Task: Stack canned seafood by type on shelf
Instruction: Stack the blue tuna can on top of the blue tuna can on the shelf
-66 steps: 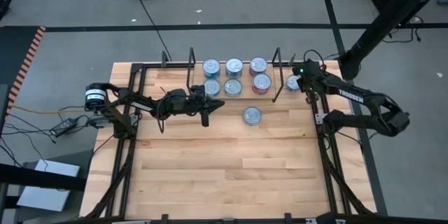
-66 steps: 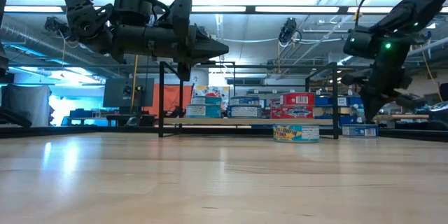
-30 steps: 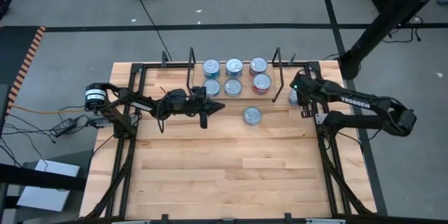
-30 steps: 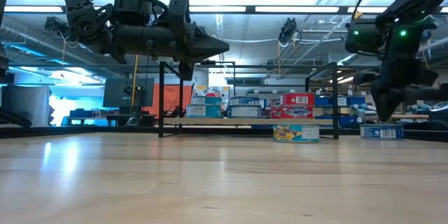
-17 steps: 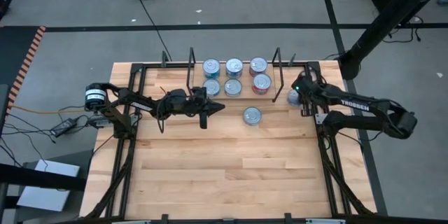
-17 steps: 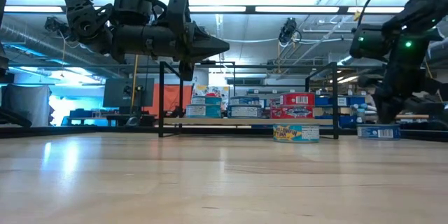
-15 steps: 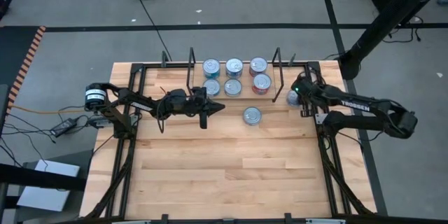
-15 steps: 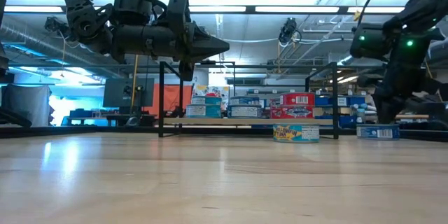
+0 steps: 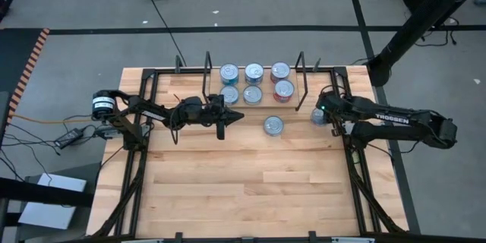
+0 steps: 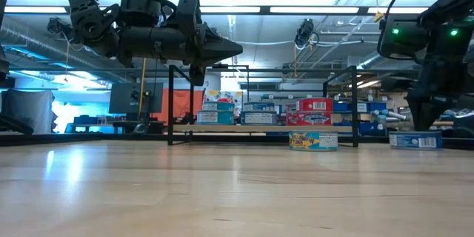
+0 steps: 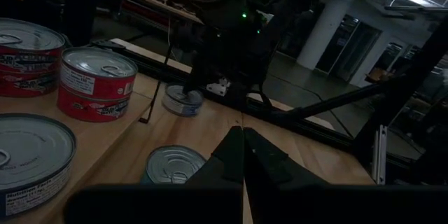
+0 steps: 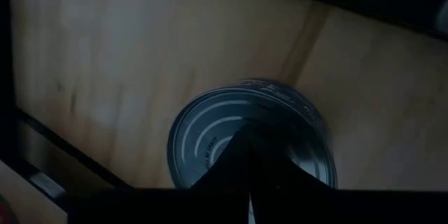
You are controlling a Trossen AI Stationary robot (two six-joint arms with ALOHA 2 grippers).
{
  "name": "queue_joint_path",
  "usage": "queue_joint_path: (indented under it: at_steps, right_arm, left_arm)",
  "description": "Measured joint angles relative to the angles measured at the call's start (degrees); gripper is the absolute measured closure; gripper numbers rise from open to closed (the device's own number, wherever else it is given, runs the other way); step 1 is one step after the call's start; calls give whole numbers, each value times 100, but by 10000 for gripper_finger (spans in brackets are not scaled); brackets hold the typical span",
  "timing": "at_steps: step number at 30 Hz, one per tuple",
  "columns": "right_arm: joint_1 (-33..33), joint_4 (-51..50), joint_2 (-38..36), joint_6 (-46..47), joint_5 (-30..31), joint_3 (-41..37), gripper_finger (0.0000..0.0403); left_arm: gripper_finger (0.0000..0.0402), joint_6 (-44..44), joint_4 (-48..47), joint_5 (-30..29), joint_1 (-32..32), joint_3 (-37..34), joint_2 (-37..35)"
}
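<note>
The clenched right gripper (image 9: 325, 115) has pushed the blue can (image 9: 318, 115) toward 6 o'clock, still outside the shelf (image 9: 254, 108) at 3 o'clock, unstacked. The left gripper (image 9: 237, 113) stays clenched, empty.

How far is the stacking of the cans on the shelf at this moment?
Done: six stacks of cans stand between the black uprights of the shelf.
In hand: the shut right gripper is over a blue can outside the right upright, not gripping it.
Left: that can and the loose can in front of the shelf. The shut left gripper waits beside the shelf.
</note>
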Motion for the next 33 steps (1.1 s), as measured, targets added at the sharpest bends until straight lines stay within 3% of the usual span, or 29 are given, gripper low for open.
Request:
queue_joint_path:
  at_steps: [12,33]
  right_arm:
    - [1023,-111,-11,-87,-7,2,400]
    - [3703,109,3,-712,45,-23,401]
  left_arm:
    - [398,137,1,12,0,0,0]
    - [398,298,1,149,0,0,0]
